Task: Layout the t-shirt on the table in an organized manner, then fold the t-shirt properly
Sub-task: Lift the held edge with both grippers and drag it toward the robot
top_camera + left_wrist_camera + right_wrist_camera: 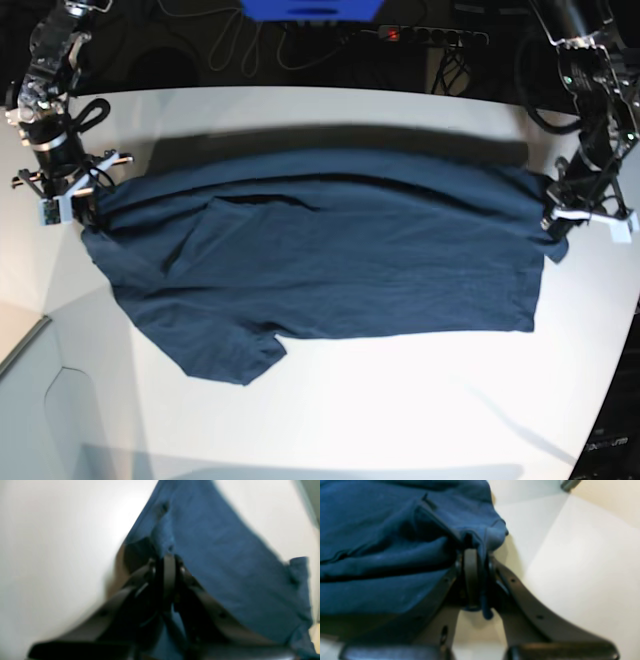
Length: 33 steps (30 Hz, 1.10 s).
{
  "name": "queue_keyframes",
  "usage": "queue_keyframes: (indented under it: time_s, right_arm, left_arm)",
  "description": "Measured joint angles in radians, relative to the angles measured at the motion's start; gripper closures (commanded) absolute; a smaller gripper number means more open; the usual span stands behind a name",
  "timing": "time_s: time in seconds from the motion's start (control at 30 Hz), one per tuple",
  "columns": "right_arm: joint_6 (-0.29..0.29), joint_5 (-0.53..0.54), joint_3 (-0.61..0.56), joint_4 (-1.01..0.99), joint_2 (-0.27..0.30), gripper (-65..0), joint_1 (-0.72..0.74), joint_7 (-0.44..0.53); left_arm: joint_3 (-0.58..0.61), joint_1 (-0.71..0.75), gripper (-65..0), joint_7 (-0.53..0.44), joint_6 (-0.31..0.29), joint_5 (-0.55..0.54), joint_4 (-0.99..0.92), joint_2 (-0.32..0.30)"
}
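The dark navy t-shirt [330,260] is stretched wide across the white table [400,400], its upper edge pulled taut between both grippers and a sleeve hanging toward the front left. At the base view's right, my left gripper [553,215] pinches the shirt's corner. The left wrist view shows that left gripper [169,557] shut on the t-shirt [220,555] above the table [50,542]. My right gripper [88,205] holds the opposite end. Seen from the right wrist, this right gripper [475,552] is shut on bunched t-shirt [382,542] cloth over the table [582,567].
Behind the table's far edge lie a power strip [430,35], tangled cables [250,45] and a blue object [310,8]. The tabletop's curved edge runs down the right side. A grey panel [30,400] sits at the lower left.
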Motion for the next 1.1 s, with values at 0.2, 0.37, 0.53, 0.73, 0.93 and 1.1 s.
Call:
queue_keyframes:
  time_s: [0.2, 0.37, 0.53, 0.73, 0.93, 1.1]
  right_arm:
    - [0.002, 0.000, -0.031, -0.001, 0.050, 0.0, -0.010, -0.119]
    - [0.001, 0.008, -0.057, -0.068, 0.067, 0.0, -0.024, -0.122]
    - [0.001, 0.000, -0.057, -0.144, 0.064, -13.5, -0.031, -0.130]
    - [-0.001, 0.000, -0.048, -0.149, 0.063, -31.0, -0.032, -0.124]
    - [-0.002, -0.001, -0.048, -0.102, 0.059, -32.3, -0.077, -0.124]
    - [0.000, 0.001, -0.053, -0.076, 0.040, -32.1, -0.105, -0.125]
  left_arm:
    - [-0.100, -0.037, -0.1, 0.100, -0.006, 0.005, 0.001, 0.005]
    - [-0.112, -0.030, -0.1, 0.114, -0.006, 0.005, 0.000, 0.006]
    - [-0.116, -0.001, -0.1, 0.100, -0.005, 0.015, 0.000, 0.024]
    - [-0.117, 0.005, -0.1, 0.096, -0.003, 0.016, -0.002, 0.035]
    - [-0.117, 0.007, -0.1, 0.094, -0.003, 0.017, -0.002, 0.035]
    - [-0.117, 0.006, -0.1, 0.095, -0.003, 0.016, -0.002, 0.035]
